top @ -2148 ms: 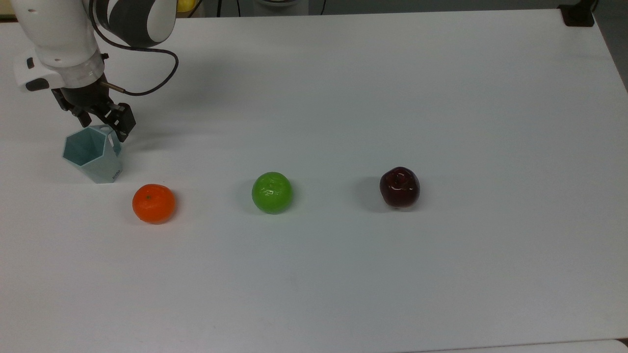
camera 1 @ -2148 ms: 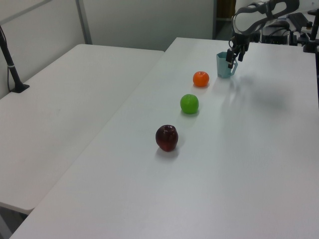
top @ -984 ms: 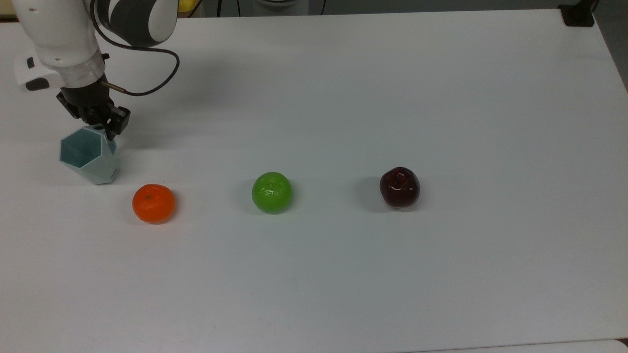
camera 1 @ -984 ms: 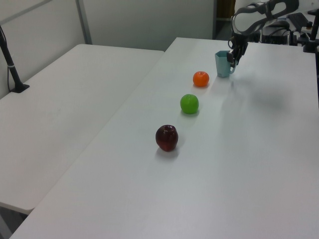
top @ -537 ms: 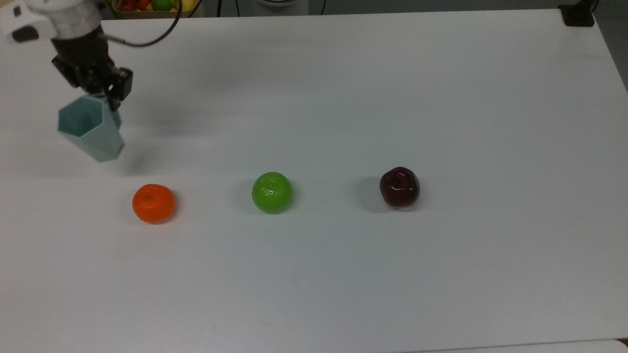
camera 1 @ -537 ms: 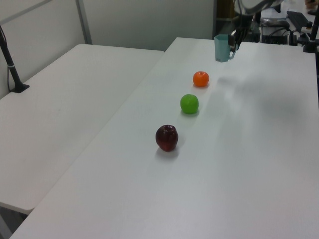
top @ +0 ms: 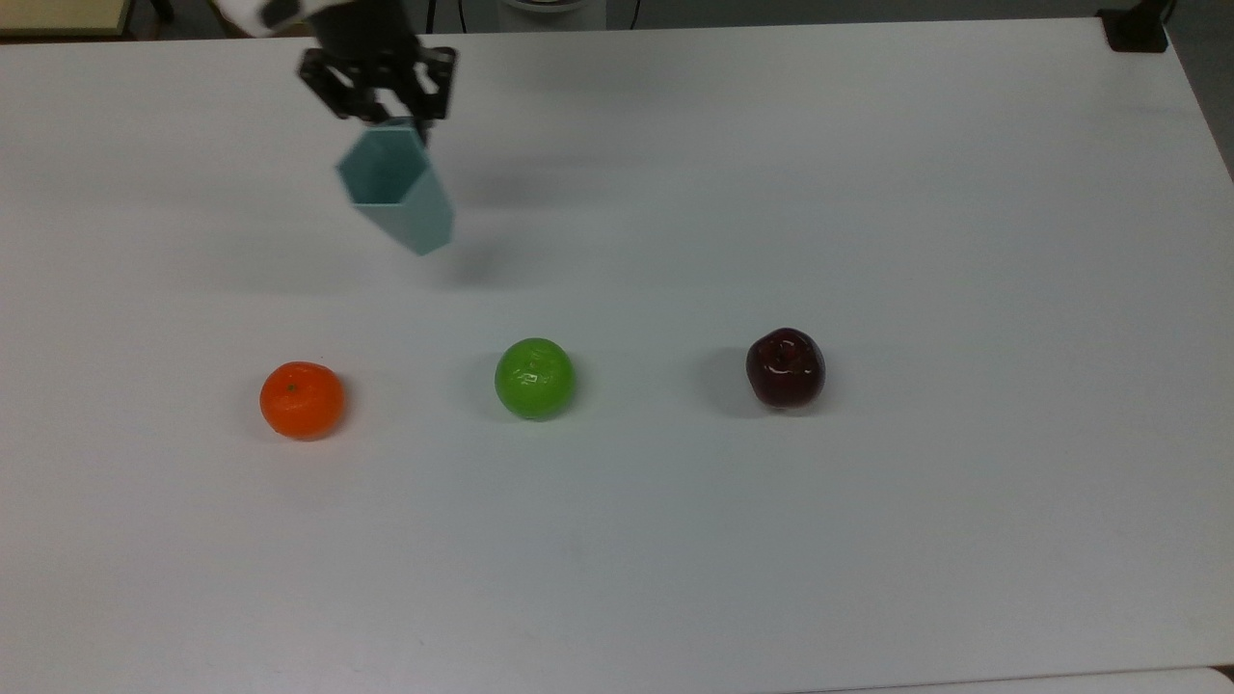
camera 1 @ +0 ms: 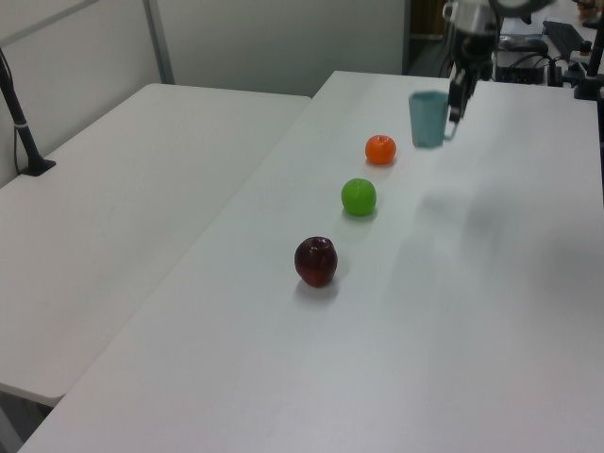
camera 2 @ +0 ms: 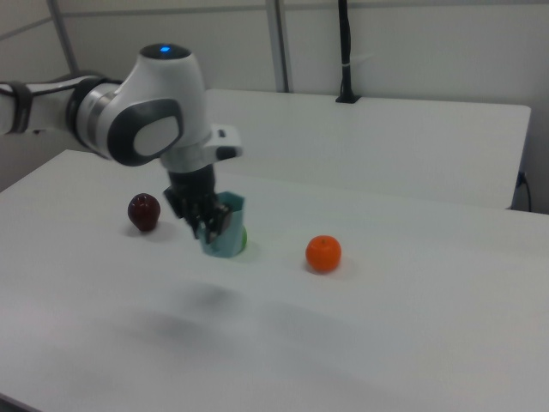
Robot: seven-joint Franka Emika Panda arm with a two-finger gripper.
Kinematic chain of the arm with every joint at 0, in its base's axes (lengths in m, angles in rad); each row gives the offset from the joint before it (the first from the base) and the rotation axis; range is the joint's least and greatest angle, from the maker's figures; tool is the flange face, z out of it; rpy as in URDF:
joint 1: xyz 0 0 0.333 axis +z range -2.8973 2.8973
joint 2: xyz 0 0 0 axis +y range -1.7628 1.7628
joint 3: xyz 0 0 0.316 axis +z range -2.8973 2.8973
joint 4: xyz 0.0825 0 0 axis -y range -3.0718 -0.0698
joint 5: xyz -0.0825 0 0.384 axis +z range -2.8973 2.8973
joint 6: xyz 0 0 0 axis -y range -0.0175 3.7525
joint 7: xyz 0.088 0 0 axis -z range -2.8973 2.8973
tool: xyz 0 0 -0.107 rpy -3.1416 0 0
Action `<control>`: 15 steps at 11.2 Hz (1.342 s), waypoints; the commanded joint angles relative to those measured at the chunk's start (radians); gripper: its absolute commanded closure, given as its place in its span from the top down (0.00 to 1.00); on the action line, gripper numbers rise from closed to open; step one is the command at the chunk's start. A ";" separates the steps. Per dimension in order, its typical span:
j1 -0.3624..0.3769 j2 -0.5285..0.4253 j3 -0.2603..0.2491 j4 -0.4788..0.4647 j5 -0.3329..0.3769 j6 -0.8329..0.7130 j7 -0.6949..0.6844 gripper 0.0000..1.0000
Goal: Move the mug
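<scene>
The pale teal faceted mug (top: 395, 189) hangs in the air above the white table (top: 868, 193), held at its handle by my gripper (top: 388, 114), which is shut on it. In the top view it is behind the gap between the orange and the green apple. The left view has the mug (camera 1: 428, 119) lifted beyond the orange, with the gripper (camera 1: 457, 102) at its right side. In the right view the mug (camera 2: 225, 227) hangs under the gripper (camera 2: 206, 220) and hides most of the green apple.
An orange (top: 302, 399), a green apple (top: 535, 378) and a dark red apple (top: 786, 367) lie in a row across the table. A second white table (camera 1: 113, 208) stands beside it in the left view. A black post base (top: 1136, 29) sits at the far right corner.
The gripper closed on the mug's handle, lifted it off the table, and has carried it to the top view's right, from beside the orange to behind the orange–green apple gap.
</scene>
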 commanded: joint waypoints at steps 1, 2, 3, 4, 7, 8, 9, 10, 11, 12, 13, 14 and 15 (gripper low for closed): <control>0.002 -0.042 0.089 -0.124 -0.086 0.022 0.047 0.05; 0.002 -0.027 0.127 -0.162 -0.134 0.030 0.059 0.05; 0.002 -0.001 0.150 -0.184 -0.166 0.064 0.113 0.05; 0.002 0.014 0.158 -0.190 -0.183 0.108 0.160 0.05; 0.006 0.039 0.158 -0.189 -0.185 0.128 0.173 0.06; 0.008 0.050 0.160 -0.189 -0.185 0.128 0.181 0.10; 0.011 0.057 0.161 -0.189 -0.188 0.128 0.196 0.14; 0.014 0.062 0.161 -0.189 -0.189 0.128 0.204 0.23; 0.014 0.065 0.161 -0.187 -0.191 0.128 0.219 0.34; 0.014 0.067 0.161 -0.186 -0.191 0.128 0.233 0.58; 0.016 0.067 0.163 -0.186 -0.191 0.127 0.237 0.75; 0.014 0.067 0.163 -0.184 -0.191 0.124 0.238 0.87; 0.014 0.062 0.164 -0.183 -0.191 0.116 0.238 1.00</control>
